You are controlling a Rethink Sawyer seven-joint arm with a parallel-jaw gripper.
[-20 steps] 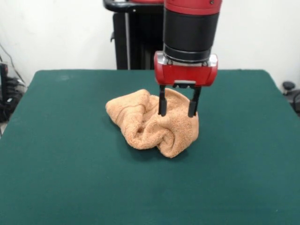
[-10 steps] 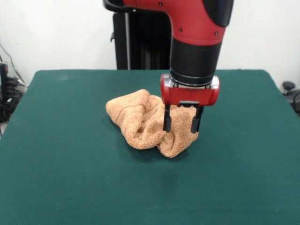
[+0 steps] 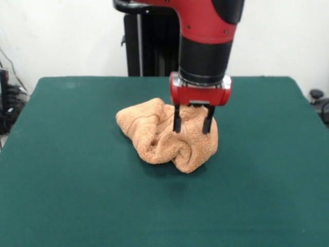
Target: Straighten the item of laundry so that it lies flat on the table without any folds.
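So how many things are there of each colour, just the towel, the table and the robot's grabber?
Orange-tan: 1, the towel, crumpled in a heap.
Green: 1, the table.
Red and black: 1, the gripper, jaws open, over the towel.
Total: 3.

The towel (image 3: 164,135) is light orange-tan, fluffy, with faint ribbed lines. The table (image 3: 72,175) is plain dark green. The arm (image 3: 205,31) is red and black.

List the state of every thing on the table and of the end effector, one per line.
Towel: crumpled in a heap, not flat.
End effector: open, fingers pointing down over the towel's right part.
Table: green cloth smooth, bearing the towel.
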